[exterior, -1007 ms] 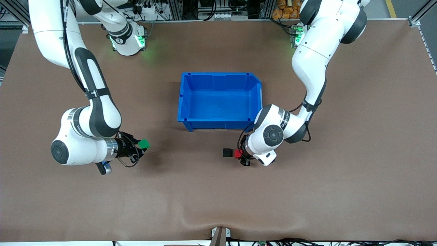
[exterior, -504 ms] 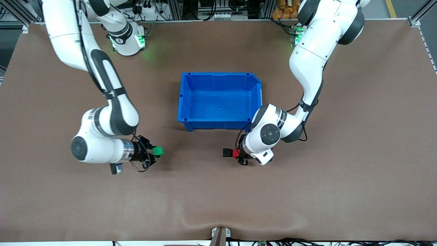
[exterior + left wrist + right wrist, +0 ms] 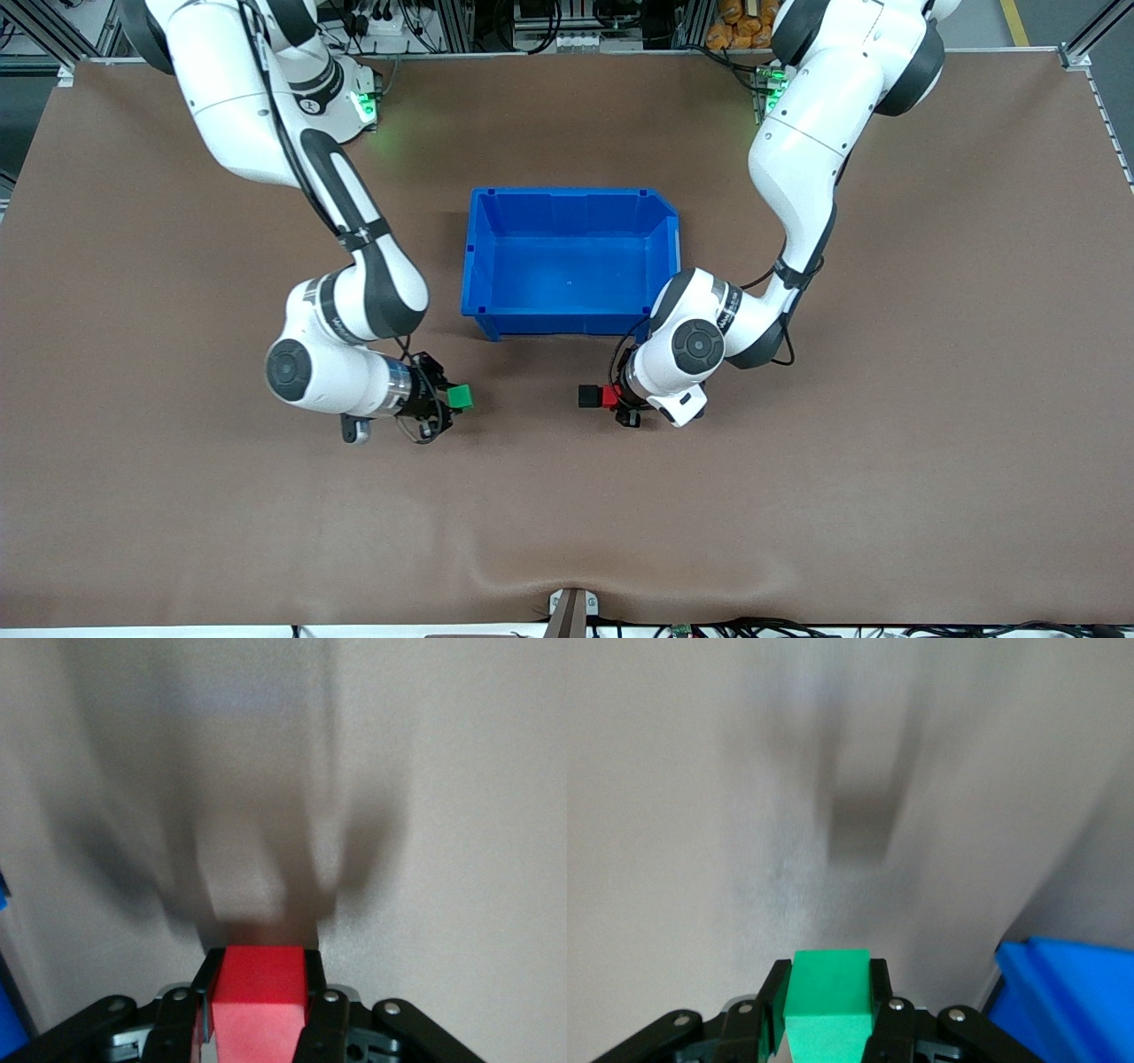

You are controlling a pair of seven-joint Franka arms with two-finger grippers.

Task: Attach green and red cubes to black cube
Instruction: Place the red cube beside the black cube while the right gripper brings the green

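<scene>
Though the bench (image 3: 930,461) is wide, it carries little: three cubes, one bin and two arms. One red cube (image 3: 610,396) is pinched in the left hand (image 3: 617,398), and the left wrist view shows the fingers (image 3: 316,997) pressed against its two sides (image 3: 259,997). One black cube (image 3: 589,395) sits touching the red one at its 9 o'clock as the front view shows it, toward the right arm's end. One green cube (image 3: 459,397) is pinched in the right hand (image 3: 446,400), with a finger (image 3: 881,992) on each side of it (image 3: 828,992) in the right wrist view. Green and black cubes are well apart, with bare bench between them.

One blue bin (image 3: 483,257) stands mid-bench, at about 12 o'clock from the black cube and farther from the front camera. Its corner (image 3: 1063,992) shows in the right wrist view. A brown mat covers the bench, with a ripple near its front edge (image 3: 532,571). Along the top of the front view stand metal framing, cables (image 3: 540,22) and both bases with green lights (image 3: 361,105).

Both elbows bend low over the bench, and the left wrist (image 3: 695,347) hides part of its hand.
</scene>
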